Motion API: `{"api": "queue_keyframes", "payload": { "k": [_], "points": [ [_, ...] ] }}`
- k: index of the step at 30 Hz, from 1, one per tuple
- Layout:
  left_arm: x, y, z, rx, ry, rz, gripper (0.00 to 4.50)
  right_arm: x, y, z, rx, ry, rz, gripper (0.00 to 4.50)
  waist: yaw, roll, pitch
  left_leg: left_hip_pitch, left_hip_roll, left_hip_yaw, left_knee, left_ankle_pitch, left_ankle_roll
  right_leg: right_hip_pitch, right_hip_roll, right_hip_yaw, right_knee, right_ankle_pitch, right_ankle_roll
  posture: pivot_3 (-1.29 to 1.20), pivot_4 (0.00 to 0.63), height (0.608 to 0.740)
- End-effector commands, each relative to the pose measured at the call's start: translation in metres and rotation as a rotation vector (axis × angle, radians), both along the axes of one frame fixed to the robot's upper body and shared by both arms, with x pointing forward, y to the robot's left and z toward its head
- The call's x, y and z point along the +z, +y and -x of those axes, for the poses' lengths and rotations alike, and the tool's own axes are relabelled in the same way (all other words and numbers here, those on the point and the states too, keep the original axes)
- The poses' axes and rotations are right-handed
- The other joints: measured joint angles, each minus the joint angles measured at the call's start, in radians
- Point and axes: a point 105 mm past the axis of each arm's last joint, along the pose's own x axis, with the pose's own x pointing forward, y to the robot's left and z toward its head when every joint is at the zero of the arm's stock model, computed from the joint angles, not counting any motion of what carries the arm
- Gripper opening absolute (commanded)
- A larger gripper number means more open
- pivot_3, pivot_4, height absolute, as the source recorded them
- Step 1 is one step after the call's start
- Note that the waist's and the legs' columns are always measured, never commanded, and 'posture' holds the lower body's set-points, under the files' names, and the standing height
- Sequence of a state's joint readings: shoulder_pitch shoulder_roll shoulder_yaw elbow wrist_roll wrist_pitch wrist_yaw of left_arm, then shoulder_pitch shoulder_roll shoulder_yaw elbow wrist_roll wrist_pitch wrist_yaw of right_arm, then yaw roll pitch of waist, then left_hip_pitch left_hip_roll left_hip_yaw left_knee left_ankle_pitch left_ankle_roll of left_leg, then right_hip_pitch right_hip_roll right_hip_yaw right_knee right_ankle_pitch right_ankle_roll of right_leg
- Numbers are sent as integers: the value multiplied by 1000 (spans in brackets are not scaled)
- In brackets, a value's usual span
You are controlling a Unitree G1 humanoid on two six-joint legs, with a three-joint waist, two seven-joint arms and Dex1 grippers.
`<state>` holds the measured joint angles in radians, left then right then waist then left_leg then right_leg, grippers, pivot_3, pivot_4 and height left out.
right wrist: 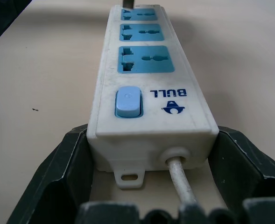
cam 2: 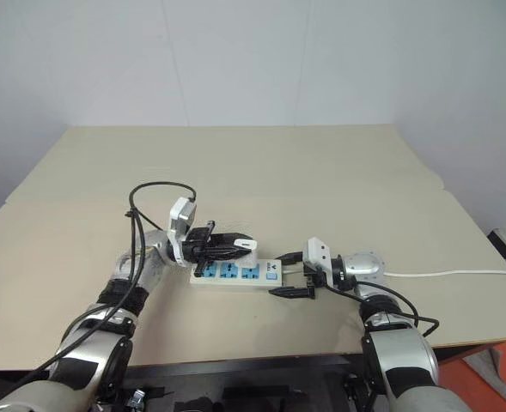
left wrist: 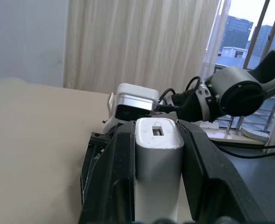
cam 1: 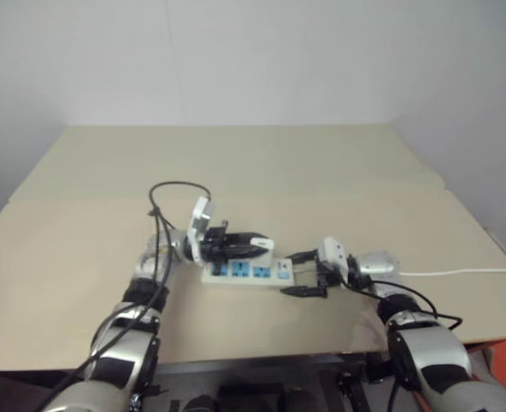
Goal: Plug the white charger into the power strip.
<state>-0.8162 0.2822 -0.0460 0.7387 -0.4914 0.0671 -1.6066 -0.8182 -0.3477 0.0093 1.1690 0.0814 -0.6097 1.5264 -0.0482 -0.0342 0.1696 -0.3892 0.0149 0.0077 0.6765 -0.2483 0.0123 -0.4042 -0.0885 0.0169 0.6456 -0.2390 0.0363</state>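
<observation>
Your left end effector (cam 2: 240,246) is gripping the charger (left wrist: 157,149) just above the strip (cam 2: 235,272); your right end effector (cam 2: 297,273) is straddling the strip's switch end, fingers at its sides.

This looks like an office or lab room in a city building. A plain beige surface (cam 1: 261,163) meets bare white walls (cam 1: 253,60). Long cream curtains (left wrist: 142,46) hang beside a window showing high-rise towers (left wrist: 235,32).

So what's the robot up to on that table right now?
It is plugging in a charger. The left gripper holds the white charger just above the power strip, not yet in a socket. The right gripper brackets the strip's switch end, where the cord exits, steadying it on the table.
</observation>
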Motion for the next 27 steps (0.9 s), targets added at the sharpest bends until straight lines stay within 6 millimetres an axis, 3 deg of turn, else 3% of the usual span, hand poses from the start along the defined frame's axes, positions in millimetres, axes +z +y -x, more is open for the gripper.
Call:
{"api": "queue_keyframes", "payload": {
  "k": [1, 27],
  "points": [
    [5, -4, -1, -17, -47, -19, 1000, -14, 3, 10, 55, 27, 52, 3410, 0, 0, 0, 0, 0, 0, 0, 0, 0, 0, 0, 0, 0, 0, 0, 0, 150, 740],
    [-23, -3, -1, 10, -5, -61, 1000, -16, 3, 11, 45, 31, 49, 3410, 1, 0, 0, 0, 0, 0, 0, 0, 0, 0, 0, 0, 0, 0, 0, 0, 150, 740]
  ]
}}
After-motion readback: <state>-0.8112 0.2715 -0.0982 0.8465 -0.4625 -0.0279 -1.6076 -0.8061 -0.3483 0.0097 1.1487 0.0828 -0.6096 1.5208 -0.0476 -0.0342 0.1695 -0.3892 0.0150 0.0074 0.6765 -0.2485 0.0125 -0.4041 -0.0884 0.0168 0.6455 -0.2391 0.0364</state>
